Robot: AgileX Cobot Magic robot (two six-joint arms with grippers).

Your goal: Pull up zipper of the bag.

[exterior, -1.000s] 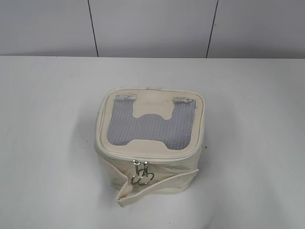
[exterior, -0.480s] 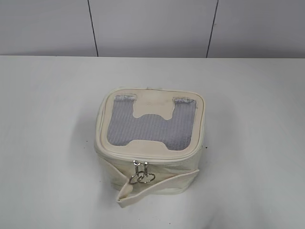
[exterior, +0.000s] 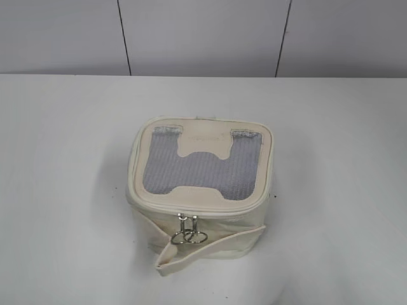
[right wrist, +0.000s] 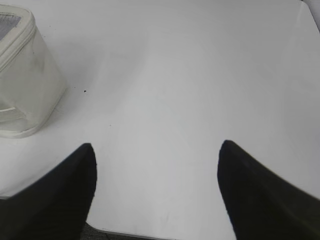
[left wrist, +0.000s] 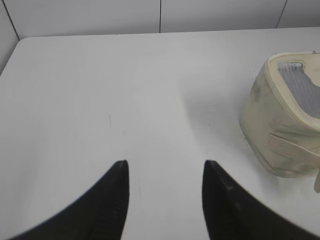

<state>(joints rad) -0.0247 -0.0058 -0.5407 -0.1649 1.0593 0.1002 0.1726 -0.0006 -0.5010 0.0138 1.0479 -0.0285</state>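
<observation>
The cream-white bag (exterior: 200,190) stands in the middle of the white table with its grey mesh lid panel (exterior: 200,170) facing up. The zipper track runs round the lid edge, and its two silver pulls (exterior: 188,234) hang side by side at the front, rings overlapping. A flat cream strap (exterior: 210,251) lies across the front below them. The bag also shows at the right edge of the left wrist view (left wrist: 282,120) and at the left edge of the right wrist view (right wrist: 25,75). My left gripper (left wrist: 165,167) and right gripper (right wrist: 156,147) are open, empty, and apart from the bag. Neither gripper shows in the exterior view.
The white table (exterior: 63,159) spreads all round the bag. A grey panelled wall (exterior: 203,38) stands behind its far edge. The table's near edge (right wrist: 130,234) shows just under the right gripper.
The ring ends of the two zipper pulls have shifted slightly. My right gripper has moved a little sideways and turned. The bag shows no other movement.
</observation>
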